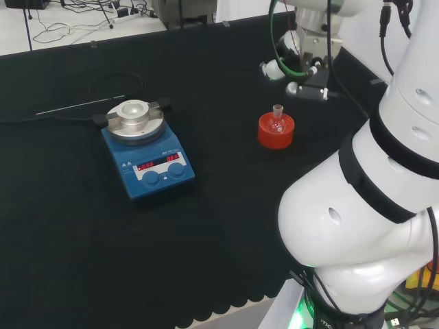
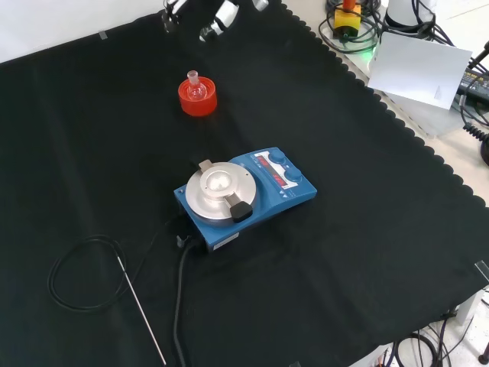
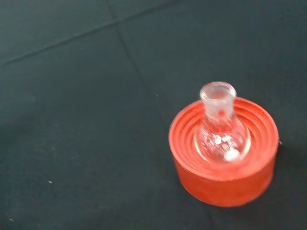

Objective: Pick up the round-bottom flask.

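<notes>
A small clear round-bottom flask (image 1: pixel 277 120) (image 2: pixel 196 86) (image 3: pixel 221 136) stands upright, neck up, in a red ribbed ring stand (image 1: pixel 276 135) (image 2: pixel 198 102) (image 3: pixel 224 179) on the black cloth. The hand (image 1: pixel 295 87) (image 2: pixel 226 13) hovers apart from the flask: to the upper right of it in the head view, and beyond it at the top edge in the front view. Its white-tipped fingers are spread and hold nothing. In the wrist view the flask is close, with nothing touching it.
A blue hotplate stirrer (image 1: pixel 147 154) (image 2: pixel 244 191) with a round metal top sits left of the flask in the head view. A thin metal probe (image 1: pixel 79 104) (image 2: pixel 141 306) on a black cable lies beyond it. The cloth's scalloped edge (image 2: pixel 397 115) runs along the front view's right.
</notes>
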Robot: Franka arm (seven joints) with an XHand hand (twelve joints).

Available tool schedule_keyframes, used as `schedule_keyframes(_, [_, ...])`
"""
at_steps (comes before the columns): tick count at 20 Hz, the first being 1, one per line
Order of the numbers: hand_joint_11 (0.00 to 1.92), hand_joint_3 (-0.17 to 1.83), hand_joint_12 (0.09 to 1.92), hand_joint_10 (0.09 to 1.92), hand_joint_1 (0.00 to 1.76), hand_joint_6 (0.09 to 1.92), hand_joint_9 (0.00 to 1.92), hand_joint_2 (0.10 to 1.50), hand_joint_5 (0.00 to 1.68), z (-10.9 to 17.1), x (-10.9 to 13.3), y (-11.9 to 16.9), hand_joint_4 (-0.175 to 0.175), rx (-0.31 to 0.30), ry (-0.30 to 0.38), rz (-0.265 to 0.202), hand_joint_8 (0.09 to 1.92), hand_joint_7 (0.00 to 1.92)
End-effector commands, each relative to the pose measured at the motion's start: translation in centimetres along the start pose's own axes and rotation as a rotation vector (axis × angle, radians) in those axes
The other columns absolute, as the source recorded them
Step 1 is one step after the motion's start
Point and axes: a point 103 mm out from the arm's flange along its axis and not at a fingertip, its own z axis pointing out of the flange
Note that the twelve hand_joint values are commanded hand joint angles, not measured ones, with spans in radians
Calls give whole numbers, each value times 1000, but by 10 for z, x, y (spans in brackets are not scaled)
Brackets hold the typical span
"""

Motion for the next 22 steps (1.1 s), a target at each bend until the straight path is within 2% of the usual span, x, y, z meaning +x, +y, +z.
schedule_keyframes(1, [151, 508, 1402, 708, 724, 254, 443, 856, 585, 24, -21, 0, -61, 29, 27, 34, 715, 276])
schedule_keyframes(9, [151, 547, 1403, 711, 749, 262, 444, 796, 573, 57, -42, 8, -58, 83, 51, 61, 718, 281])
schedule_keyframes(22, [144, 555, 1404, 711, 776, 245, 442, 752, 529, 86, -62, 28, -46, 124, 75, 86, 717, 279])
